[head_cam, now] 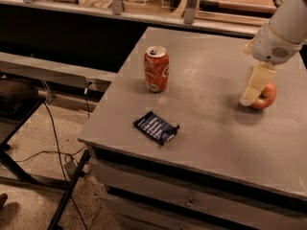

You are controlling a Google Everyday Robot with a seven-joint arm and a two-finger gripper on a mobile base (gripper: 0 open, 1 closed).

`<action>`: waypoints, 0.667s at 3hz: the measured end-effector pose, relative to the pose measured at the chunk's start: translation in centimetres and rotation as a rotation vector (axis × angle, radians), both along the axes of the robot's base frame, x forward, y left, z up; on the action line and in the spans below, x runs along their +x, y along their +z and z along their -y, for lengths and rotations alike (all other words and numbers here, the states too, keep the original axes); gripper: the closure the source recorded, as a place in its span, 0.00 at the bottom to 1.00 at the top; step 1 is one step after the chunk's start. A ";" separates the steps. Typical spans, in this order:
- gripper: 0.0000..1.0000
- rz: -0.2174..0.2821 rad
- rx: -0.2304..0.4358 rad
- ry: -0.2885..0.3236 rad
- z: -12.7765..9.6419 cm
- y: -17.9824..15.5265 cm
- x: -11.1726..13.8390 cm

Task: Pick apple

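The apple point(266, 97) is round and red-orange and sits on the grey table point(211, 128) near its right side. My gripper point(254, 91), cream-coloured below the white arm point(283, 30), is lowered right at the apple's left side, touching or nearly touching it and covering part of it. The apple rests on the table top.
An orange-red soda can point(157, 68) stands upright at the table's middle left. A dark blue snack packet point(156, 127) lies flat near the front edge. A dark shelf and cables are on the floor to the left; a counter with rails runs behind the table.
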State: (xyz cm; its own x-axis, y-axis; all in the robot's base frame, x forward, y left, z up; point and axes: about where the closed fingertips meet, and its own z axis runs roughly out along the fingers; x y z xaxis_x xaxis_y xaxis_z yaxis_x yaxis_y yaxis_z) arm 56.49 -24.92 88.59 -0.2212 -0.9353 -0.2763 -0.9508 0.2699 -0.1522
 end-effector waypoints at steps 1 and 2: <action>0.00 -0.024 0.010 -0.041 0.9 -0.6 -0.2; 0.00 -0.047 0.015 -0.110 2.8 -1.4 -0.5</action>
State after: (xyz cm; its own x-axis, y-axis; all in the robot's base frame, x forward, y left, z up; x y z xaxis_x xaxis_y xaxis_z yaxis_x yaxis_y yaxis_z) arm 56.02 -27.72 87.18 -0.3357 -0.9004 -0.2766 -0.9211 0.3752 -0.1035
